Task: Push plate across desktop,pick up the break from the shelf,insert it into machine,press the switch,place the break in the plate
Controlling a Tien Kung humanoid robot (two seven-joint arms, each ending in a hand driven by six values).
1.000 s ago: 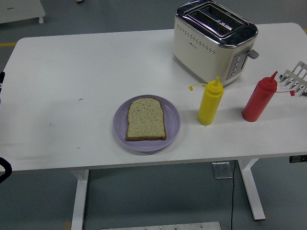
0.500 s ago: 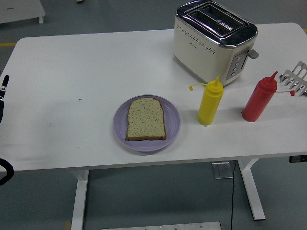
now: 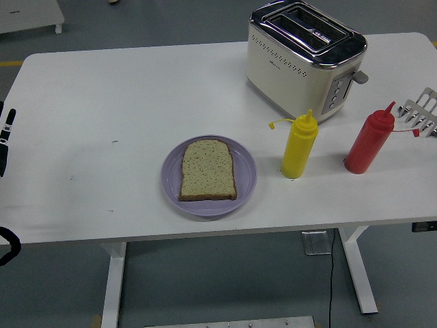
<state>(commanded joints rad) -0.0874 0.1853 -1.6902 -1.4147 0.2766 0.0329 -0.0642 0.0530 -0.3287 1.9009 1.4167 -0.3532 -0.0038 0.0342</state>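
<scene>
On the table [image 3: 102, 89]: everything sits within arm's reach.
Toaster [image 3: 304, 58]: far right, slots empty, bread apparently already out.
Plate [image 3: 209, 175]: near centre, holding the bread slice [image 3: 207, 170] flat.
Rack [image 3: 423, 113]: right edge, empty.
Left hand [image 3: 5, 137]: at the left edge, grip cannot be told.

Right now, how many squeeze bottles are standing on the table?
2. The yellow squeeze bottle stands just right of the purple plate, in front of the toaster. The red squeeze bottle stands further right, near the metal rack. None seems hidden.
</scene>
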